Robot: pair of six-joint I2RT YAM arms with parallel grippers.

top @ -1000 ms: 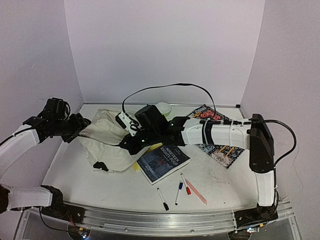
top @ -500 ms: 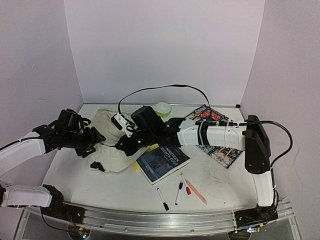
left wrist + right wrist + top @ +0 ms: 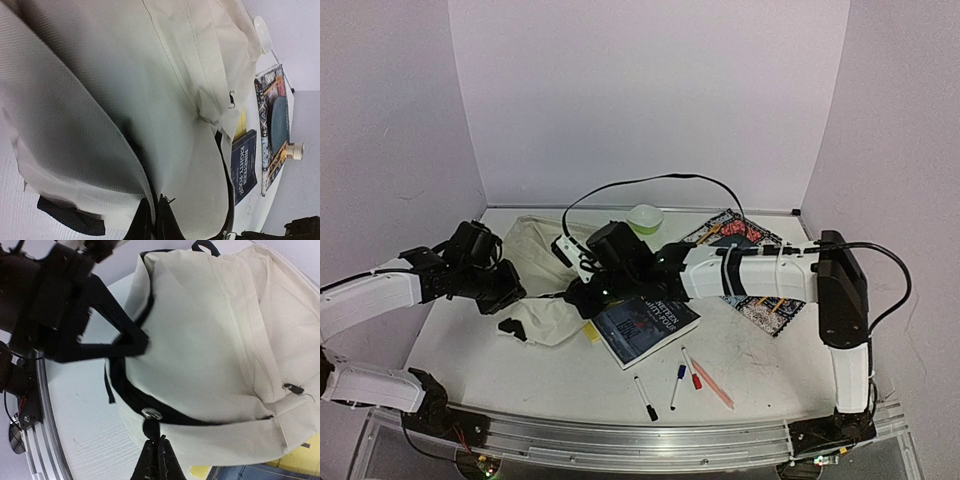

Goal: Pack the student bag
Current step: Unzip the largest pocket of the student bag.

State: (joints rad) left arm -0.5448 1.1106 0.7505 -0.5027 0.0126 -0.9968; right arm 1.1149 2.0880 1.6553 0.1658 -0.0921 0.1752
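Observation:
The student bag [image 3: 542, 258] is a soft cream backpack lying at the table's left, with black zipper lines. My left gripper [image 3: 508, 293] is at the bag's near left edge. In the left wrist view its black fingers [image 3: 145, 222] are pressed together with a fold of the cream fabric [image 3: 150, 100] pinched between them. My right gripper [image 3: 580, 297] is at the bag's near right corner. The right wrist view shows it [image 3: 156, 447] shut on the black zipper pull [image 3: 151, 429], just below the metal slider [image 3: 151, 413]. The bag's inside is hidden.
A dark blue book [image 3: 645, 325] lies right of the bag, with a yellow item [image 3: 592, 332] at its left corner. Three markers [image 3: 678, 385] and a pink pen [image 3: 712, 385] lie near the front. A patterned book [image 3: 760, 285] and a green bowl [image 3: 646, 215] are behind.
My left arm has swung right onto the bag and its gripper has gone from open to shut on the fabric. The right gripper has stayed shut at the zipper.

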